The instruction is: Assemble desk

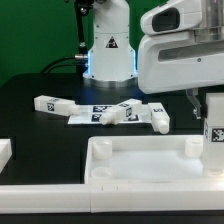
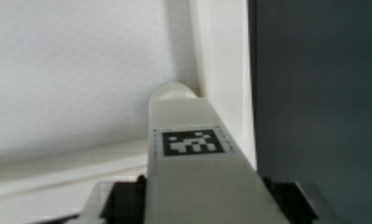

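Note:
The white tray-like tabletop [image 1: 140,163] lies at the front of the black table, rim up, with round sockets at its corners. My gripper [image 1: 212,108] is at the exterior view's right, shut on a white square-post leg [image 1: 214,128] with a black-and-white tag, held upright over the tabletop's front right corner. In the wrist view the leg [image 2: 197,150] runs out from between the fingers [image 2: 115,200], its tip at the tabletop's inner rim corner [image 2: 186,70]. Three more legs [image 1: 58,103] [image 1: 112,114] [image 1: 157,117] lie further back.
The marker board [image 1: 92,113] lies under the loose legs. The robot base [image 1: 108,50] stands at the back. A white block [image 1: 4,153] sits at the exterior view's left edge, and a white wall [image 1: 40,195] runs along the front.

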`<state>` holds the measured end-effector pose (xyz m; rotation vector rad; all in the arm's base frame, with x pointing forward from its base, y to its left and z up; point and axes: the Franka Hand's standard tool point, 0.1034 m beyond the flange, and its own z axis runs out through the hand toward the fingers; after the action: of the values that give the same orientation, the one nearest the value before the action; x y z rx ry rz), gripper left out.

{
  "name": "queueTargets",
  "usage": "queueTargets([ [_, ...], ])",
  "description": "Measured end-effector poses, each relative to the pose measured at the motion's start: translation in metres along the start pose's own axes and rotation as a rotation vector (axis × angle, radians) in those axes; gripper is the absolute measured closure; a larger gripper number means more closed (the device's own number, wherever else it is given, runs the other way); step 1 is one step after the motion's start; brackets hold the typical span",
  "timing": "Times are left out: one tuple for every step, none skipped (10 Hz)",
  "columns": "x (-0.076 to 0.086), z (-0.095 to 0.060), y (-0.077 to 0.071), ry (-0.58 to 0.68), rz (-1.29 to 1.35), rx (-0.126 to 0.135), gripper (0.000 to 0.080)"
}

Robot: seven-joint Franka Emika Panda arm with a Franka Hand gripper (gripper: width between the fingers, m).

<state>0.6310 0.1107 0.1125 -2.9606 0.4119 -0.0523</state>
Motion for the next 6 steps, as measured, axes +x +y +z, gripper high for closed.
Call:
queueTargets([
  [-0.0035,0.0012,0.0017,0.02,0.141,0.0,0.0504],
  [-0.0028,0.0015,0.0025,0.033,0.305,0.015,0.0504],
  [-0.0021,0.0017,0.002,0.03,0.527,0.039,0.0508],
  [-0.0024,0.0022,-0.0002,0.013,0.724,0.065,0.0508],
  [-0.0012,0.0024,-0.0005,-0.006,0.828,0.082,0.0509],
  [-0.0017,0.0025,-0.0012,-0.007,0.873,0.082,0.0509],
])
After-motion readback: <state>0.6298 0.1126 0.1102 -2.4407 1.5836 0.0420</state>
